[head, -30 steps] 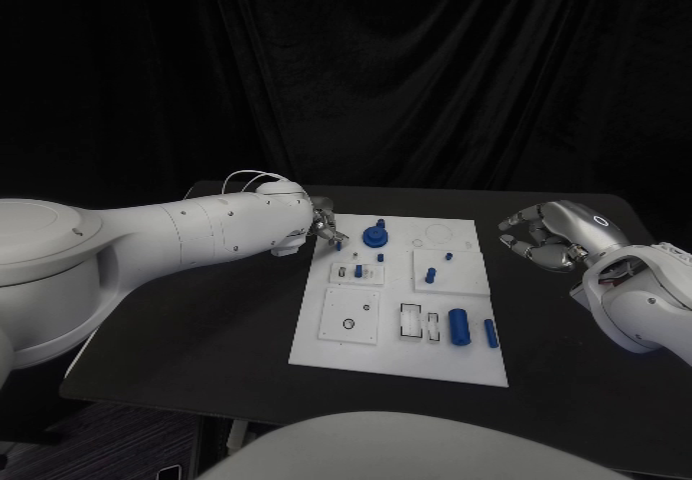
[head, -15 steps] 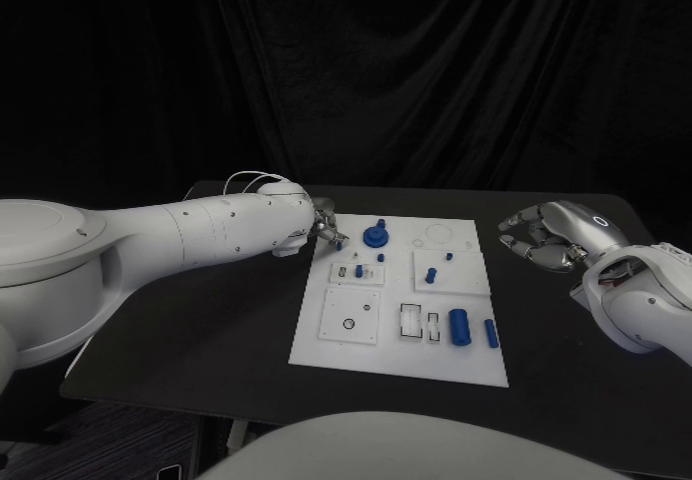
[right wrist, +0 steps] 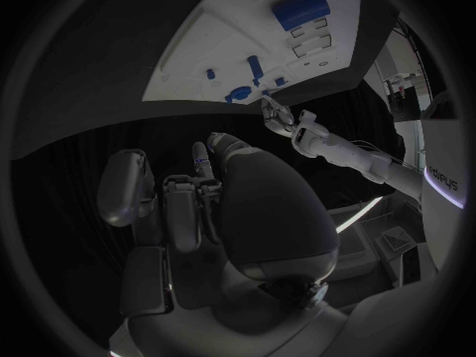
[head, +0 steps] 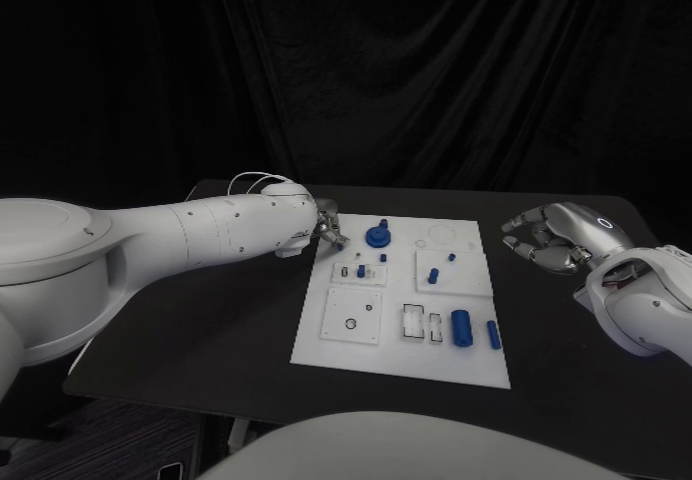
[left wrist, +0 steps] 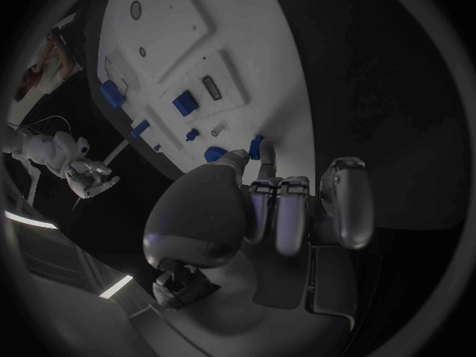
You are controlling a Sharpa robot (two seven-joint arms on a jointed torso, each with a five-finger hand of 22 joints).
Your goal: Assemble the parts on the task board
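Observation:
The white task board (head: 353,340) lies mid-table. A blue knob with a peg (head: 378,236) stands near its far edge, a large blue cylinder (head: 462,327) and a slimmer one (head: 493,335) lie near its front right, and small blue pegs (head: 361,270) sit in the middle. My left hand (head: 325,226) hovers at the board's far left corner with its fingers curled, and appears to pinch a small blue part (left wrist: 260,146) at its fingertips. My right hand (head: 555,238) hangs right of the board, fingers curled in, holding nothing.
Black table (head: 202,320) surrounds the board, with bare room on the left and at the front. My left arm (head: 188,235) stretches over the table's far left. The left wrist view shows a blue block (left wrist: 183,103) on the board (left wrist: 169,24).

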